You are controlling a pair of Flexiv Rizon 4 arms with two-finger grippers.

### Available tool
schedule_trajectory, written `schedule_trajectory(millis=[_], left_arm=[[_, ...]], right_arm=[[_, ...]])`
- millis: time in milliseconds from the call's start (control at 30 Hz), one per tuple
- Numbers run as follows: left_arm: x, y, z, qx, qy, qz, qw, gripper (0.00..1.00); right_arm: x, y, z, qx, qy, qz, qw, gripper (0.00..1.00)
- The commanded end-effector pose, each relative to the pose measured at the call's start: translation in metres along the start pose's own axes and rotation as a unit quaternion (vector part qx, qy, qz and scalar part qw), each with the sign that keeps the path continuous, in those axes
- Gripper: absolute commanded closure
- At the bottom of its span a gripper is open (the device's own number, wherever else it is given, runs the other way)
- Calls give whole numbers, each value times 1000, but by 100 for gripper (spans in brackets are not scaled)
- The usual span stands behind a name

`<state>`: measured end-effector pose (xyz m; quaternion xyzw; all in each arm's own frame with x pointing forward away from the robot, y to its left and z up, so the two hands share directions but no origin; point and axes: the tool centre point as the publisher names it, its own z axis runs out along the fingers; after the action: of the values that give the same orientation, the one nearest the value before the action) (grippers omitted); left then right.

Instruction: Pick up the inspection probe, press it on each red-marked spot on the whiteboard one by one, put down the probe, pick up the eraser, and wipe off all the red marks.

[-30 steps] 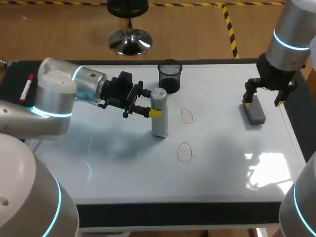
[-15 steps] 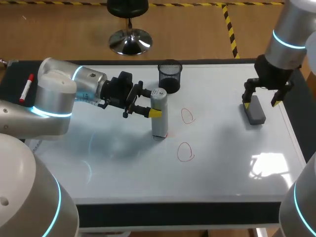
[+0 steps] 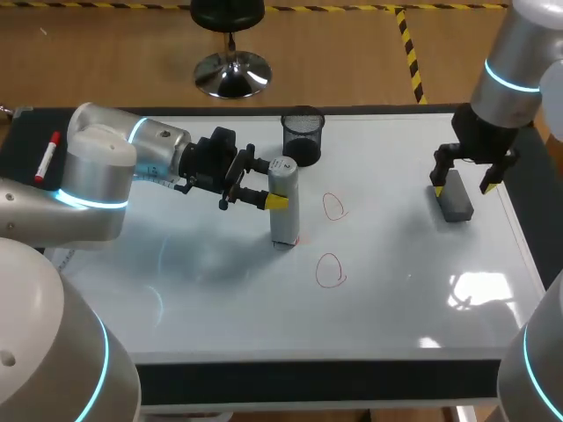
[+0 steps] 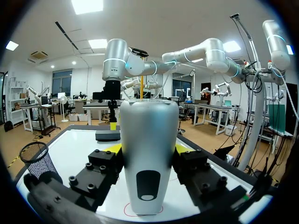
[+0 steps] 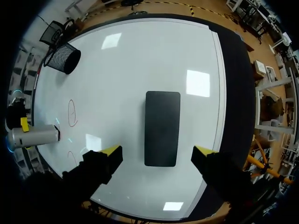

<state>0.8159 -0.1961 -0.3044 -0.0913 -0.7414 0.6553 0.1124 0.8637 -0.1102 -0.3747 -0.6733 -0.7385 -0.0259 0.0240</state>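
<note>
Two red rings (image 3: 333, 206) lie bare on the whiteboard (image 3: 396, 299) beside the upright probe (image 3: 283, 211), clamped by the left pincer (image 3: 273, 185) over a third mark (image 4: 129, 211). Right pincer (image 3: 463, 187) hangs wide open above the eraser (image 3: 456, 206).

Left arm (image 3: 106, 171): silver-grey rounded shells, glowing cyan ring at the joint.
Right arm (image 3: 515, 70): same silver casing, cyan ring band.
Finger mounts (image 4: 100, 170): matte black, studded with round black screws.
Fingers (image 5: 111, 150): black, yellow tips.

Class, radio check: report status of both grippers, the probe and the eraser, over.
Left gripper: jaws shut on probe, upright on a red mark. Right gripper: jaws open over eraser. Nothing in the way.
</note>
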Motion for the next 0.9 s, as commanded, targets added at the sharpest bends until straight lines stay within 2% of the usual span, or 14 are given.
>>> schedule_trajectory(millis=[33,433,900], left_arm=[[-2,8,1,1,1,1,1000,100],[-2,8,1,1,1,1,1000,100],[-2,8,1,1,1,1,1000,100]], right_arm=[[0,6,6,4,4,-4,1000,0],[-5,11,18,15,3,-1,1000,0],[-10,13,26,2,6,13,1000,0]])
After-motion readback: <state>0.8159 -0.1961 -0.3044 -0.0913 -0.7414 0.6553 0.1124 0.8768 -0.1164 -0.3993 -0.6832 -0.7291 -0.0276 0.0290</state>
